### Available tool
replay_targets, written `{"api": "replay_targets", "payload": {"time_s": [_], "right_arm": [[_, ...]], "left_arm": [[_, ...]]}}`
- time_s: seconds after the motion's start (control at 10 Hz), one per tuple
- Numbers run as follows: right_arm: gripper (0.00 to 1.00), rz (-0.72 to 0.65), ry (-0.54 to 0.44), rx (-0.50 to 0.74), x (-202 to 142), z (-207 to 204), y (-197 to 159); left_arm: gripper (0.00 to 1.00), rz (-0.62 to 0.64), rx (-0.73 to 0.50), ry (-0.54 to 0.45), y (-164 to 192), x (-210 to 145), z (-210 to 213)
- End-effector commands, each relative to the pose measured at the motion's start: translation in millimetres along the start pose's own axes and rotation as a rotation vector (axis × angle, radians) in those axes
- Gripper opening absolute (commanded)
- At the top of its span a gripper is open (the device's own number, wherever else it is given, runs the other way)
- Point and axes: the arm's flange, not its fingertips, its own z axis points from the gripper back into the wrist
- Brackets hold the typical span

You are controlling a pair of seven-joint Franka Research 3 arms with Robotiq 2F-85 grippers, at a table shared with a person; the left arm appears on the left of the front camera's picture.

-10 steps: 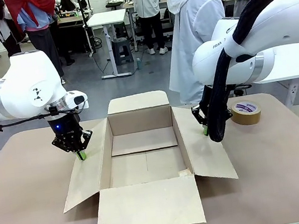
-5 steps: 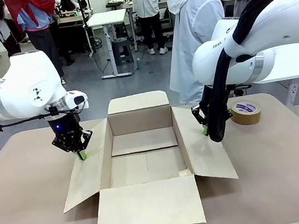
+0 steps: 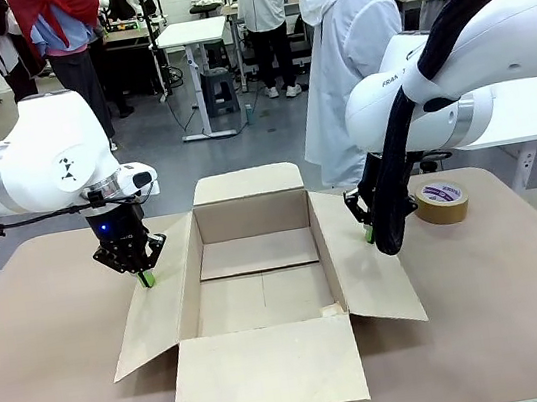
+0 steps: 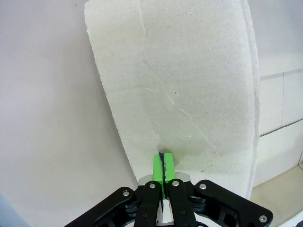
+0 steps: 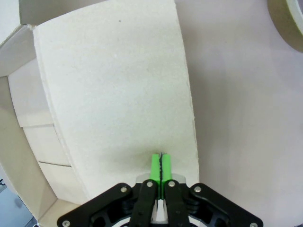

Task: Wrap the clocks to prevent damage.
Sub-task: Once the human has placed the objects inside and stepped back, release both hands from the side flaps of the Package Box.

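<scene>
A brown cardboard box (image 3: 251,216) sits open in the middle of the table (image 3: 55,395); its four flaps are open; the inside of the box has nothing in it.

The left gripper (image 3: 146,278) points down at the box's 9 o'clock side; its green tips touch the left flap (image 3: 159,313) near the outer edge. In the left wrist view the left gripper (image 4: 162,165) has its two green pads squeezed tight together with nothing between them; the tips rest on the left flap (image 4: 180,85).

The right gripper (image 3: 369,236) points down at the box's 3 o'clock side, on the right flap (image 3: 366,277). In the right wrist view the right gripper (image 5: 161,165) is clenched the same way, pads together with nothing held; the tips sit on the right flap (image 5: 118,85).

A brown tape roll (image 3: 442,202) lies flat on the table at about 2 o'clock from the box, a little way from the right flap; its rim peeks in at the corner of the right wrist view (image 5: 289,19).

A person (image 3: 353,57) in a white coat stands past the table's far edge, at about 1 o'clock.
</scene>
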Motion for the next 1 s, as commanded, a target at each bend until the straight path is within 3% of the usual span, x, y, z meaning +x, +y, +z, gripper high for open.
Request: {"api": "replay_targets", "payload": {"time_s": [0.0, 0.9], "right_arm": [[0.0, -0.013, -0.005, -0.025, -0.8, -1.3, 0.7], [0.0, -0.013, -0.005, -0.025, -0.8, -1.3, 0.7]], "left_arm": [[0.0, -0.003, 0.006, 0.004, 0.3, -0.4, 2.2], [0.0, -0.003, 0.006, 0.004, 0.3, -0.4, 2.2]]}}
